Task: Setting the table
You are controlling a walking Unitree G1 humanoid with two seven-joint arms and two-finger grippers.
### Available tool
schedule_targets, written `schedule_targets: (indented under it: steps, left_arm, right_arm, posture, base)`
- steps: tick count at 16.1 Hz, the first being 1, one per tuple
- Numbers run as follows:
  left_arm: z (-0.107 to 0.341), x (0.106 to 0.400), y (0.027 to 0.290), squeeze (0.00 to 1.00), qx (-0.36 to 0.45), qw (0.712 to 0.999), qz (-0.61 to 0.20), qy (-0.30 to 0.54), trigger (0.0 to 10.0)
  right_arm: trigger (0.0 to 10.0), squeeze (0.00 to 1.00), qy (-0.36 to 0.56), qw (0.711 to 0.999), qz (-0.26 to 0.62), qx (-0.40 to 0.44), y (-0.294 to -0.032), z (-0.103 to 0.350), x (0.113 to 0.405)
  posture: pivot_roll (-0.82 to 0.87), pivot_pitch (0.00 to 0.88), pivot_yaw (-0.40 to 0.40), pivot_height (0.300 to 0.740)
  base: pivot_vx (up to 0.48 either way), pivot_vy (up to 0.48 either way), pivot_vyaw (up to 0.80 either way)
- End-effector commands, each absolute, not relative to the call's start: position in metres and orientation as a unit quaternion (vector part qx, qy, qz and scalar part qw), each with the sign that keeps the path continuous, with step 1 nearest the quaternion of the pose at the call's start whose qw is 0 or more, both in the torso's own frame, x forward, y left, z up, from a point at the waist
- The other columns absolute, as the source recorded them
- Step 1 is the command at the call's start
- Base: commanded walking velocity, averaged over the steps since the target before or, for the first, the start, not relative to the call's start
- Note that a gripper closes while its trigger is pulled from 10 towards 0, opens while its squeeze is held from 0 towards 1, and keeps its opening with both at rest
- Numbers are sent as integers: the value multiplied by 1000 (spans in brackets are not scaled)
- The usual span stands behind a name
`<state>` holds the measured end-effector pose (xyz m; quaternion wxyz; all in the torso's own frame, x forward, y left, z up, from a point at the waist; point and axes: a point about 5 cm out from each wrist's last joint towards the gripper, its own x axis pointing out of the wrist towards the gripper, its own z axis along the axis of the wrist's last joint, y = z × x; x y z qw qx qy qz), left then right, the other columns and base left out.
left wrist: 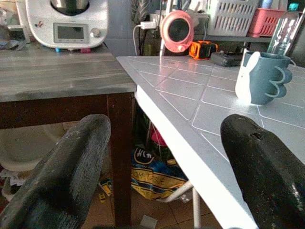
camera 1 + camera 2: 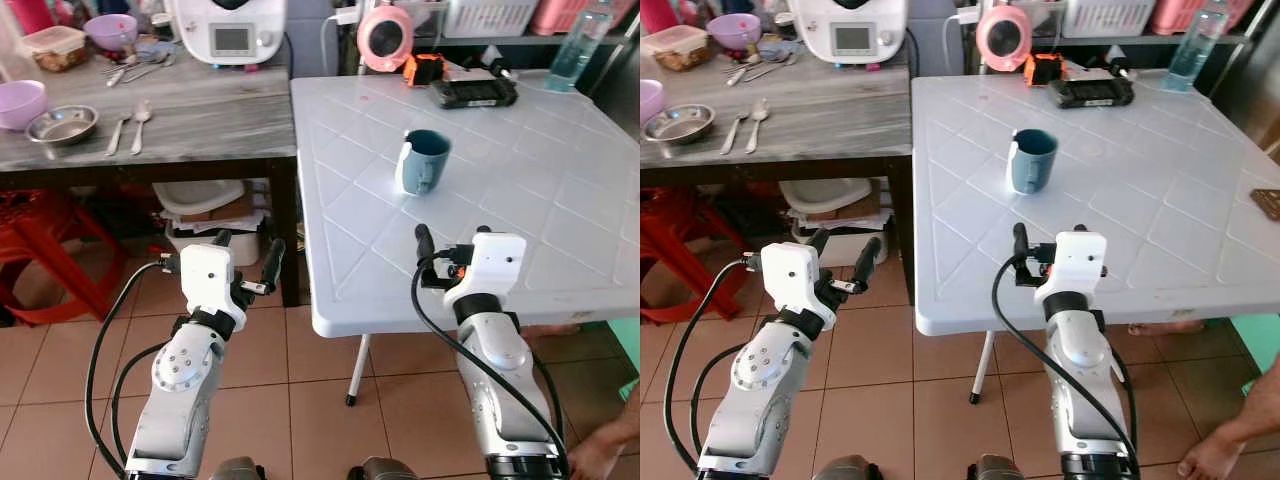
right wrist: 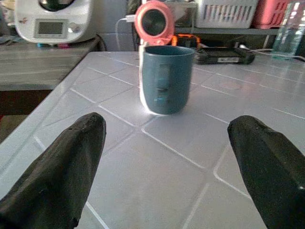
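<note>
1. Teal mug [image 2: 423,161] upright on white plastic folding table [image 2: 560,250], toward that table's left half, well clear of its edges. White patch on the side facing the wooden table; scalloped handle seen in the left wrist view.
2. Right gripper [image 3: 167,162] over the table's near edge, fingers spread wide, nothing held, pointed straight at the mug, some way short of it.
3. Left gripper [image 1: 167,171] off the table's left edge, above the tiled floor, fingers likewise spread and empty.
4. Handling, judged: rigid, probably ceramic or hard plastic, light if empty (contents not visible); smooth wall may slip; breakable if tipped off the table. Best hold across the body at mid-height, away from the handle.
5. Beyond the mug, on the table's far side: black device [image 2: 474,92], orange item [image 2: 424,68], pink round fan [image 2: 385,36], clear bottle [image 2: 577,48].
6. Wooden table [image 2: 200,110] left of the white one: two spoons [image 2: 130,122], steel bowl [image 2: 62,124], purple bowl [image 2: 20,102], white kitchen appliance [image 2: 228,30].
7. Nothing between right gripper and mug; approach looks open.
8. Person's bare foot low beside the table's near-right corner.
</note>
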<state>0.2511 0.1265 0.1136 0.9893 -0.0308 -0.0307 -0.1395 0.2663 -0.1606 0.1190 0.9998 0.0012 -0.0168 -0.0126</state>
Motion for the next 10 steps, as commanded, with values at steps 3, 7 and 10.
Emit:
schedule_targets:
  steps: [3,7,10]
  left_arm:
    - [120,249,125,0,-34,987,-151,-42,10000]
    - [120,247,125,0,-36,987,-153,-40,10000]
    - [119,247,125,0,-34,987,-152,-34,10000]
  right_arm:
    - [10000,0,-14,1000,-18,7,-161,121,266]
    - [10000,0,-15,1000,-17,7,-161,121,265]
    - [10000,0,-14,1000,-16,4,-161,121,265]
  posture:
    - [24,6,18,740]
    - [25,12,18,740]
    - [25,15,17,740]
  base:
    - [87,0,-237]
    - [207,0,-555]
    - [0,0,0]
